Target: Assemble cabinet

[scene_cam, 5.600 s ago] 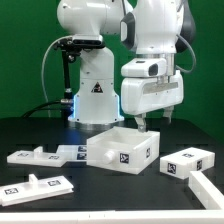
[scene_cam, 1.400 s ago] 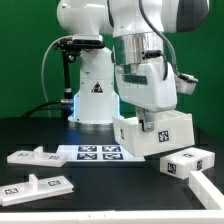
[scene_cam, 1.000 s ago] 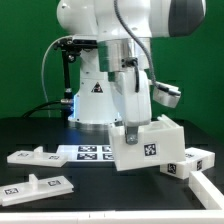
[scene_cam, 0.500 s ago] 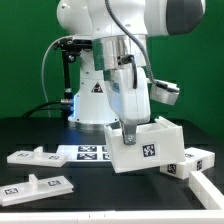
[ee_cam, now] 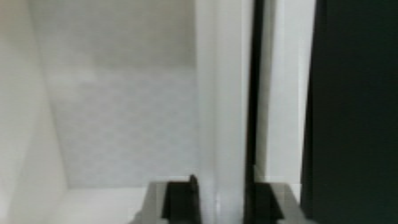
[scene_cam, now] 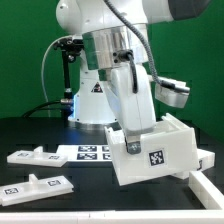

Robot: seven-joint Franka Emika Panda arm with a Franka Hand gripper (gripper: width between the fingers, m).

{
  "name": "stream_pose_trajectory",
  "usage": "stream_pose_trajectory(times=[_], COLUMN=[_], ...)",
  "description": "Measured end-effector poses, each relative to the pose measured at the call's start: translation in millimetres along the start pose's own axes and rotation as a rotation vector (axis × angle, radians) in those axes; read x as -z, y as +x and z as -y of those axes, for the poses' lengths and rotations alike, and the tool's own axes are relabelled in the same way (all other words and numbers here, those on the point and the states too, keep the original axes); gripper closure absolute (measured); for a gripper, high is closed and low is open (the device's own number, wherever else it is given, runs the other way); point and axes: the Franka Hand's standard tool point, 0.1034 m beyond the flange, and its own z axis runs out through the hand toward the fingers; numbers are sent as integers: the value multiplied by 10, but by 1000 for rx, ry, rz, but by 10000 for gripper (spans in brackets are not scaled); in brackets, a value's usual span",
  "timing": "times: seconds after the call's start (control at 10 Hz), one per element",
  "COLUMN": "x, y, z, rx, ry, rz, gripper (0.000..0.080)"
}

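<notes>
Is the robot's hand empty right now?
No, its fingers are pinching one wall of the white box, which hangs tilted in their grip.

The white arm rises from its base at the back and bends forward and down, its last links leaning toward the exterior view's right. The hand points downward, slightly canted. Its two dark fingers are drawn in, pinching a thin wall of the cabinet.
</notes>
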Motion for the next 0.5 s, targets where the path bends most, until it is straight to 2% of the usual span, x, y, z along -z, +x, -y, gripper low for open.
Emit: stream_pose_trajectory(times=[0.3,0.4,0.5], x=[-25,-73,-147], y=[16,51,63], z=[-13,17,178], rx=[-3,-27,-47], ry=[-7,-36,-44], rz=[0,4,-5], gripper=[709,709,709])
